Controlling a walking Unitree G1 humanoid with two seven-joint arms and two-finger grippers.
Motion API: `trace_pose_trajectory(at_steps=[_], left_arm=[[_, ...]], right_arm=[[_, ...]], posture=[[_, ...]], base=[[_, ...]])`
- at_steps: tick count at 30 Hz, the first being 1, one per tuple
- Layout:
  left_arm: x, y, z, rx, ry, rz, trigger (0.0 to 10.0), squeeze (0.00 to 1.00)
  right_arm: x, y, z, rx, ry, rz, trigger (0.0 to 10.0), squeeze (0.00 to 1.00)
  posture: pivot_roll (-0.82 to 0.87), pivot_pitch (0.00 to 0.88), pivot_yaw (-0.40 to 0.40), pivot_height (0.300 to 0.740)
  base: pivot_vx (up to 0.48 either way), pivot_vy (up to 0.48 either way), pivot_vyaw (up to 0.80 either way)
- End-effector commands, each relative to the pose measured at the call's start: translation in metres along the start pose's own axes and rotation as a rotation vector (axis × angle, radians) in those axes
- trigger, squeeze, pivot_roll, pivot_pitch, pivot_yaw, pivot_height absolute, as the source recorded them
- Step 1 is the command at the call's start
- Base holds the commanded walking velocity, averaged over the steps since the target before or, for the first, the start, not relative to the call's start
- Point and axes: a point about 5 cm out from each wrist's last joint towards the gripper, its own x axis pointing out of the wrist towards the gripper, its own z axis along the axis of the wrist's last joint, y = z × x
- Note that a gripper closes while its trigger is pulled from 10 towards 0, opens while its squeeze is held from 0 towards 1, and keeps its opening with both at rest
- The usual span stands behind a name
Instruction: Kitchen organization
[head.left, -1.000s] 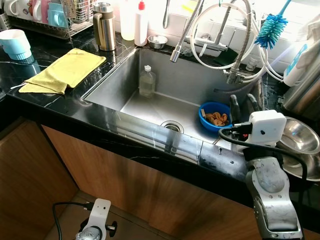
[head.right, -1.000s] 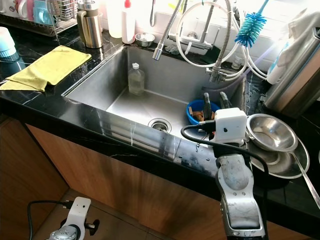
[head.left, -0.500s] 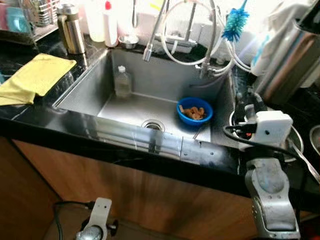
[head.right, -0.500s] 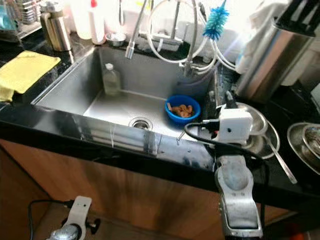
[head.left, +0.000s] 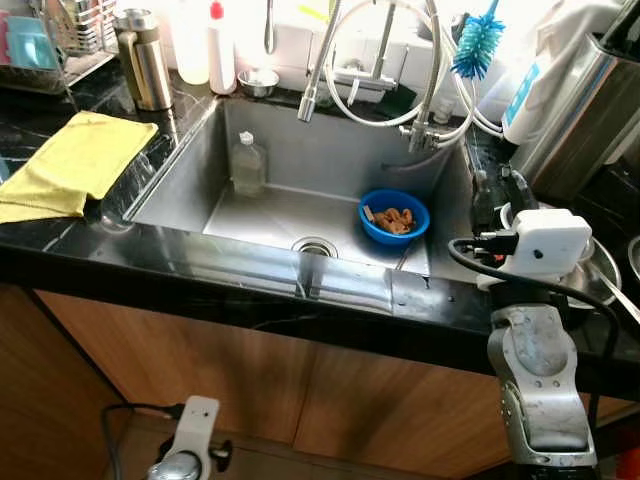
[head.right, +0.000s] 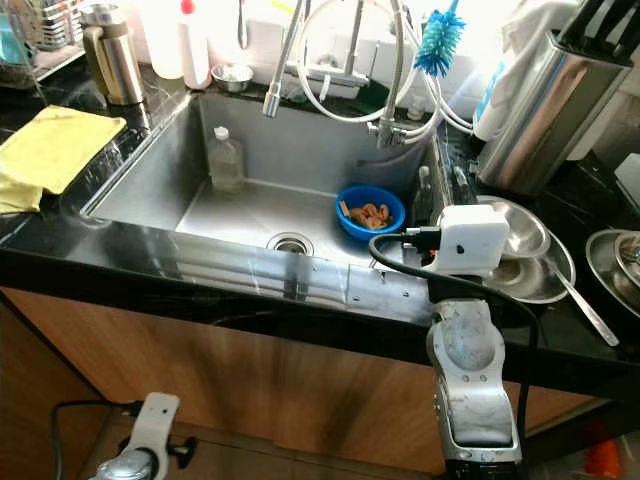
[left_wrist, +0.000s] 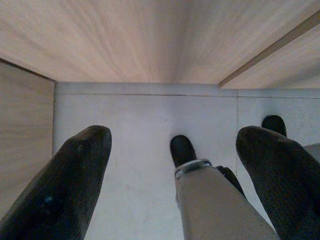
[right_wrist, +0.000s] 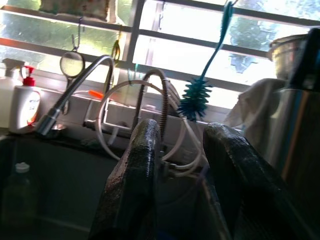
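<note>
Parted jaws are seen on both arms, and nothing is held between either pair. In the right wrist view the fingers of the right gripper stand a little apart, with the window, the hose tap and the blue bottle brush beyond them. In the head views this gripper is raised at the right of centre, over the counter edge between the sink and the stacked steel bowls.

The left gripper hangs idle at the bottom left of the left eye view, spread wide and pointed at the pale floor beside the wooden cabinet.

The blue bowl, holding some brownish scraps, sits on the sink floor near the right wall, just right of the drain. A clear bottle stands at the back left of the basin, and a yellow cloth lies on the dark counter at the left of the frame.

Which item is meant next cannot be told from the task wording. If the blue bowl is intended, its scraps could be spilled by a tilted lift. The steel bowls, the spoon beside them and the hanging hoses lie close to the arm's path and could be knocked or snagged by a wide swing.
</note>
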Motion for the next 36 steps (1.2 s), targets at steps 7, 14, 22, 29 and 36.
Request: trace_pose_trajectory(at_steps=[7, 14, 22, 29, 36], left_arm=[[-0.0014, 0.0011, -0.0076, 0.001, 0.025, 0.002, 10.0, 0.0], [-0.0015, 0.001, -0.0081, -0.004, 0.026, 0.002, 10.0, 0.0], [-0.0017, 0.0012, -0.0088, -0.003, 0.029, 0.002, 10.0, 0.0], [-0.0015, 0.0013, -0.0074, 0.009, 0.022, -0.001, 10.0, 0.0], [-0.0013, 0.0005, -0.0063, -0.006, 0.016, -0.018, 10.0, 0.0]], right_arm=[[0.0019, -0.0008, -0.0016, 0.014, 0.013, -0.006, 10.0, 0.0], [0.002, -0.0005, -0.0011, 0.018, 0.004, -0.002, 10.0, 0.0], [0.0033, 0.0013, -0.0003, 0.026, -0.005, 0.0, 10.0, 0.0], [0.0045, 0.002, -0.001, 0.024, 0.002, 0.007, 10.0, 0.0], [0.0048, 0.0015, -0.0013, 0.028, 0.0, 0.002, 10.0, 0.0]], posture=[[0.17, 0.108, -0.117, 0.736], [0.17, 0.101, -0.116, 0.736], [0.18, 0.09, -0.116, 0.736], [0.18, 0.095, -0.114, 0.736], [0.17, 0.102, -0.111, 0.736]], base=[[0.0, 0.035, -0.33], [0.0, 0.0, -0.65], [0.0, 0.323, 0.0], [0.0, 0.195, -0.06], [0.0, 0.0, -0.66]])
